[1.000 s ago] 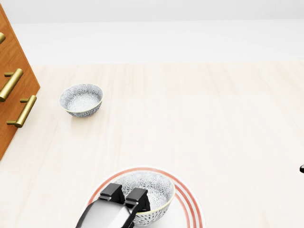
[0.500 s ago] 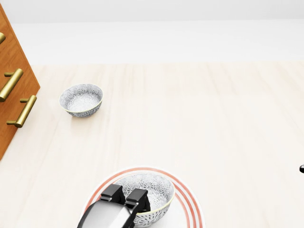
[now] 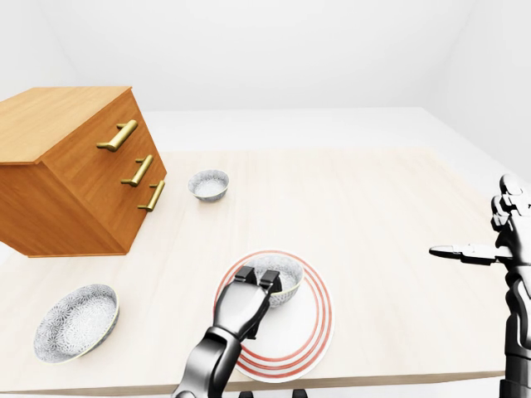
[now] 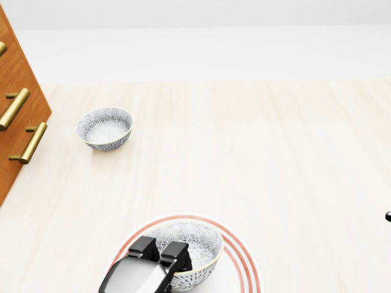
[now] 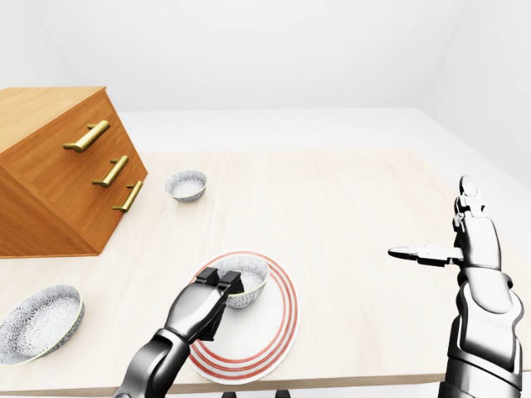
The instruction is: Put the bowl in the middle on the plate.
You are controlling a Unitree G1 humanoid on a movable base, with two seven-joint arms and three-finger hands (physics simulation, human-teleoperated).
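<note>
The pale wooden table (image 3: 365,249) carries a tilted wooden drawer chest (image 3: 75,166) at the left-eye view's left. A red-ringed plate (image 3: 311,323) lies near the bottom edge, a wide bowl (image 3: 76,322) well left of it. The patterned bowl (image 4: 198,241) sits on the plate, its rim pinched by the left hand (image 3: 242,307). A small bowl (image 3: 208,184) stands beside the chest. The right hand (image 5: 473,236) hovers spread at the right.

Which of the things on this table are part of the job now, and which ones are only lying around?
In the job: middle bowl, on the red-ringed plate; left hand gripping its rim.

Lying about: small bowl, wide bowl, wooden drawer chest; right hand open, touching nothing.
</note>
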